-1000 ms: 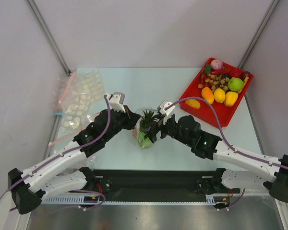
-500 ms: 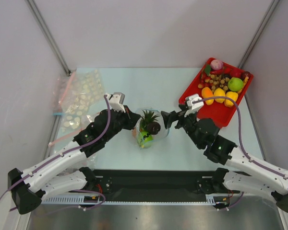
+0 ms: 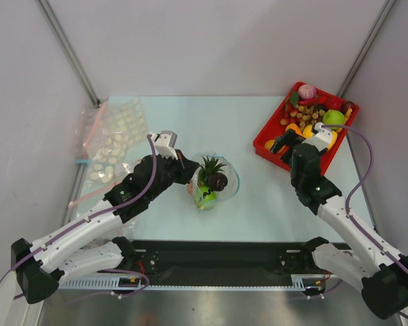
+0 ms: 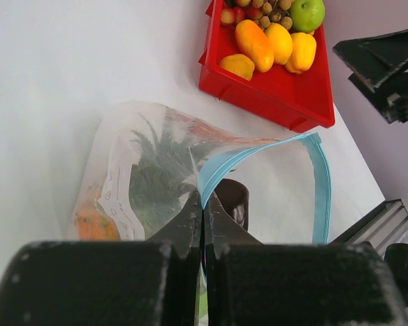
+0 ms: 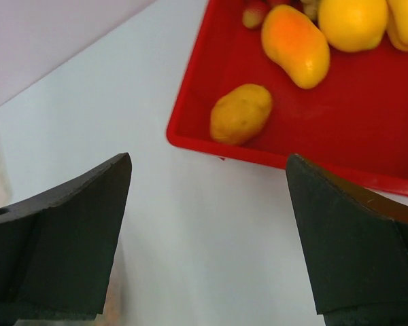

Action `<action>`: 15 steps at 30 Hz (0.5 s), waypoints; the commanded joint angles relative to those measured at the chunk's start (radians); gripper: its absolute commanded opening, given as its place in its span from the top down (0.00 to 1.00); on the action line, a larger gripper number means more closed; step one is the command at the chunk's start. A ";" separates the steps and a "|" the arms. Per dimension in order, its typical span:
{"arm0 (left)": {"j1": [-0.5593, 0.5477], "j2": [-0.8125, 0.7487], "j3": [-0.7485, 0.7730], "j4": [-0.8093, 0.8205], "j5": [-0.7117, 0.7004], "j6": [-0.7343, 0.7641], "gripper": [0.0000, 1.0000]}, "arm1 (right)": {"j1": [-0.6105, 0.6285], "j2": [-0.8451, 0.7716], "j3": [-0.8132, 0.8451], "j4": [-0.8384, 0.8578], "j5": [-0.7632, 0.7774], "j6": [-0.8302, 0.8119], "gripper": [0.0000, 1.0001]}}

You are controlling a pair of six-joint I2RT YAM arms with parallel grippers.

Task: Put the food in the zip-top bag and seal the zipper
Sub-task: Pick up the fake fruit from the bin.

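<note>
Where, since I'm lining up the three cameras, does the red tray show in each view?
Top external: the red tray sits at the upper right, against the table's right edge.
Left wrist: it is at the top, right of centre.
Right wrist: it fills the upper right, with its near corner showing.
Shared landmark: the orange fruit lying in the tray.

Pale table point(image 3: 272, 204), red tray point(image 4: 280, 92) (far right), zip-top bag point(image 4: 122, 157)
</note>
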State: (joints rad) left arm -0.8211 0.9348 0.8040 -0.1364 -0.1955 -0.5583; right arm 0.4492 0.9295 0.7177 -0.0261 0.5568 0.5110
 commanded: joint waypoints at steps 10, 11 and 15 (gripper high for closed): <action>0.007 -0.007 0.009 0.049 0.036 0.000 1.00 | -0.173 0.268 0.155 -0.138 -0.086 0.133 0.00; 0.007 -0.007 0.008 0.049 0.037 -0.003 1.00 | -0.187 0.293 0.169 -0.129 -0.128 0.079 0.00; 0.007 -0.005 0.008 0.049 0.039 0.000 1.00 | -0.191 0.438 0.284 -0.141 -0.170 -0.026 0.00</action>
State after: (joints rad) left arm -0.8215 0.9352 0.8040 -0.1360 -0.1711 -0.5583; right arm 0.2600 1.2991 0.9012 -0.1677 0.4362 0.5755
